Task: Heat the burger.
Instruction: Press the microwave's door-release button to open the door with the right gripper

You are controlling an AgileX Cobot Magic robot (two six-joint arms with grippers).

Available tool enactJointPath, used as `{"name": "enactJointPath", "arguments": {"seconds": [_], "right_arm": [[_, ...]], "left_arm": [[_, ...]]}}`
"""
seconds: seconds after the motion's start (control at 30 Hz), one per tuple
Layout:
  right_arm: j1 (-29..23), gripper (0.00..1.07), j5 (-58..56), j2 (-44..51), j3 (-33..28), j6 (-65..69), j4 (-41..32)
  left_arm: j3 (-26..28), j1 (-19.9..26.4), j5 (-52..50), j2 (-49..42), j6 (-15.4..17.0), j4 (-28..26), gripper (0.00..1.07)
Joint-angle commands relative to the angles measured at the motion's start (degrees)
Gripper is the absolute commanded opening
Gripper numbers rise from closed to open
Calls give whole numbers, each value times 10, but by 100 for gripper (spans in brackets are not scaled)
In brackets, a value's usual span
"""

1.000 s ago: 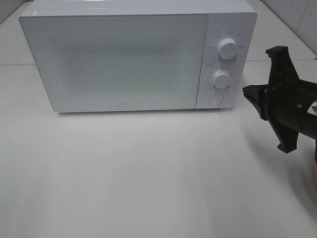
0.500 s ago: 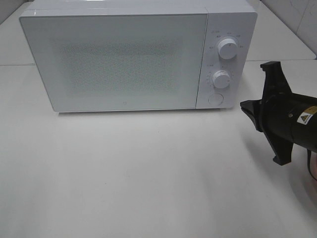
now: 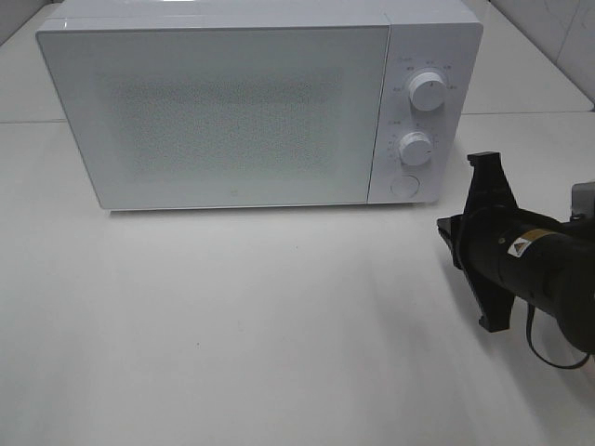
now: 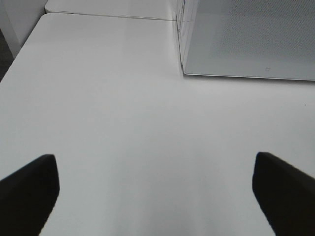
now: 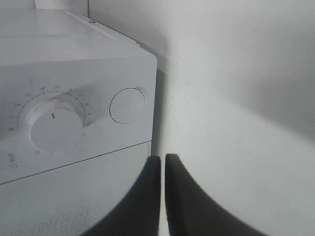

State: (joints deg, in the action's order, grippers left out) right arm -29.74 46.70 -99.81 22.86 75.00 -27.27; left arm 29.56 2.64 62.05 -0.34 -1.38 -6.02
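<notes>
Blk R claw (image 5: 162, 162) + arm (image 3: 544, 274), yellow sticker (image 3: 514, 247), blk cable (image 3: 530, 339).

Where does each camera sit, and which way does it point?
Exterior high: mounted high, looking down at the microwave and the table; the right gripper shows at right.
Left wrist: on the left arm, facing across the table toward the microwave door; the open left gripper frames it.
Right wrist: on the right arm, close on the lower dial and round button; the shut right gripper shows.
Shared: exterior high and right wrist share that dial and button.
</notes>
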Motion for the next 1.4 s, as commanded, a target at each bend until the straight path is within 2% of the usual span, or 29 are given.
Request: {"name": "enactJointPath", "arguments": {"seconds": [0.03,0.5,1.4], "right_arm": [[-3,0,9,-15,29,-6,-7],[-1,0,2,-96,123,-9,-46],[32,0,-9,-152,193,-22,-35]], "left_arm": [[-1,2,-9,-6,0,-1,100],[-1,2,-9,-6,0,-1,100],[-1,2,-9,-6,0,-1,100]]}}
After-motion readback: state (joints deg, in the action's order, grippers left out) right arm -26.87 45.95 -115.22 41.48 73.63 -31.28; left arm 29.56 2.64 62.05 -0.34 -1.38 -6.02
